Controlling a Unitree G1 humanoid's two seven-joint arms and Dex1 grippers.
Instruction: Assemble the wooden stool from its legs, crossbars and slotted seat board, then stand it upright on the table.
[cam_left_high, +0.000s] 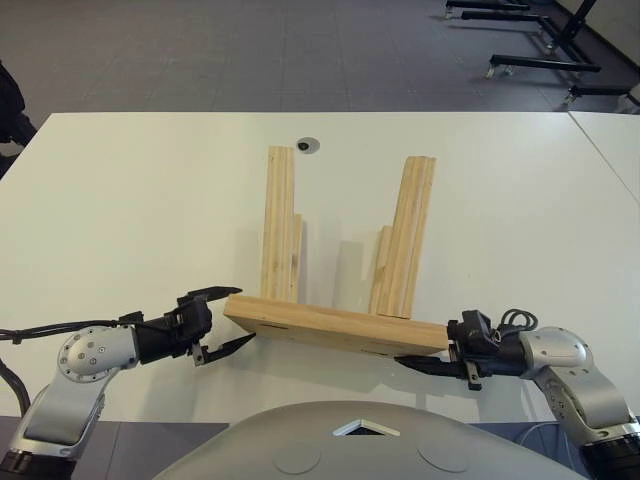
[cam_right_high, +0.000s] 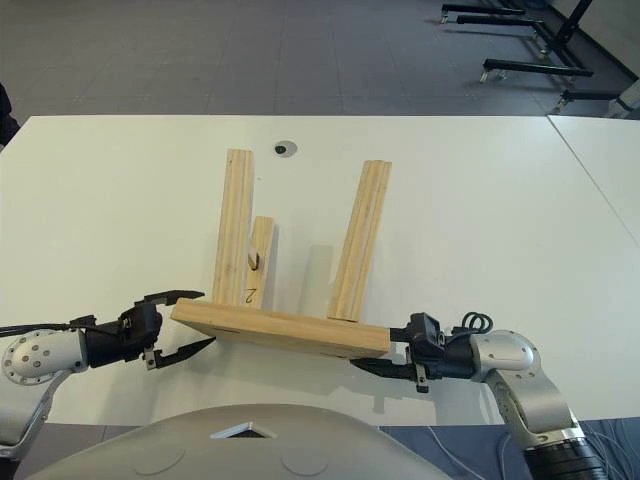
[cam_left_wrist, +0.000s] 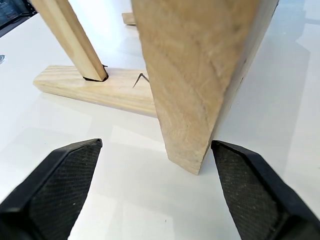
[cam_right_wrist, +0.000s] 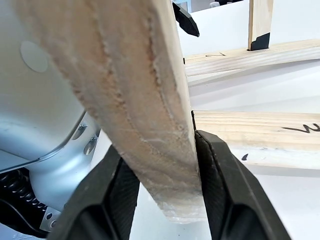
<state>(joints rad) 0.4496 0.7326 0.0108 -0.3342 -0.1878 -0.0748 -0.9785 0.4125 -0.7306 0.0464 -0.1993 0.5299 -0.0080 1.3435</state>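
Note:
The wooden stool lies on its side on the white table (cam_left_high: 130, 200). Its slotted seat board (cam_left_high: 335, 328) stands on a long edge nearest me, and four legs (cam_left_high: 278, 220) (cam_left_high: 405, 235) point away across the table, two above two, with short upright crossbars (cam_right_high: 258, 245) between them. My left gripper (cam_left_high: 236, 316) is open, one finger on each side of the board's left end (cam_left_wrist: 200, 75) without touching it. At the board's right end (cam_right_wrist: 135, 100), my right gripper (cam_left_high: 436, 352) is shut on the wood, black pads (cam_right_wrist: 220, 185) pressing both faces.
A round cable hole (cam_left_high: 307, 145) sits in the table beyond the legs. A second table (cam_left_high: 615, 140) adjoins on the right. Black wheeled frames (cam_left_high: 545, 55) stand on the floor far behind. Open tabletop lies to both sides of the stool.

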